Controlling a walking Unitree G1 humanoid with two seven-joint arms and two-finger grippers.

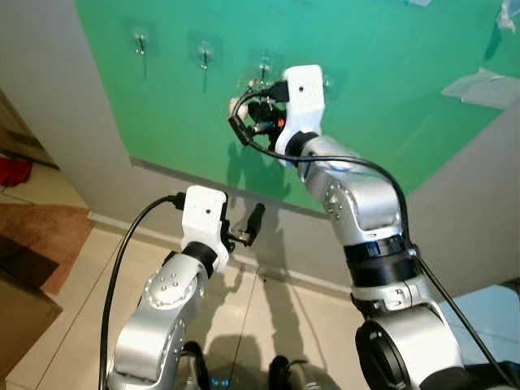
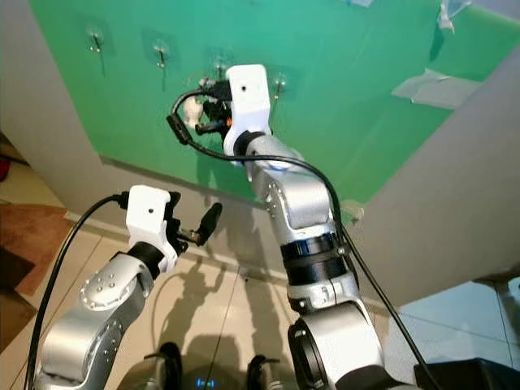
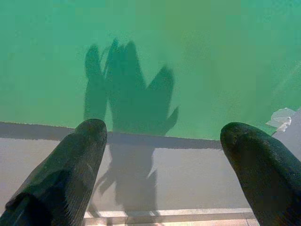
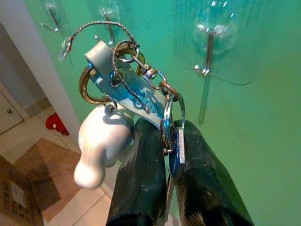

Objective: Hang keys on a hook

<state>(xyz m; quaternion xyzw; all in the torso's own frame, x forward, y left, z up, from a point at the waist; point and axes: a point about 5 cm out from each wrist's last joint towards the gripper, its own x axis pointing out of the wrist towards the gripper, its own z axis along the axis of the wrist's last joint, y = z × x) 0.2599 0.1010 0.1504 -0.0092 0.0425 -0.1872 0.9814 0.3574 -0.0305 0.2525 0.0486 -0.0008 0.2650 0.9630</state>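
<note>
My right gripper is shut on a bunch of keys: a brass ring, a blue-and-white tag, a thin wire loop and a white figurine dangling from it. The arm holds the bunch up against the green wall panel, close to the third clear hook in a row; the same hook sits just beyond the keys, apart from them. Two more hooks lie to the left. My left gripper is open and empty, lower down in front of the grey wall.
A grey wall band runs under the green panel down to a tiled floor. A brown rug and something red lie at the left. Pieces of tape stick to the panel at the upper right.
</note>
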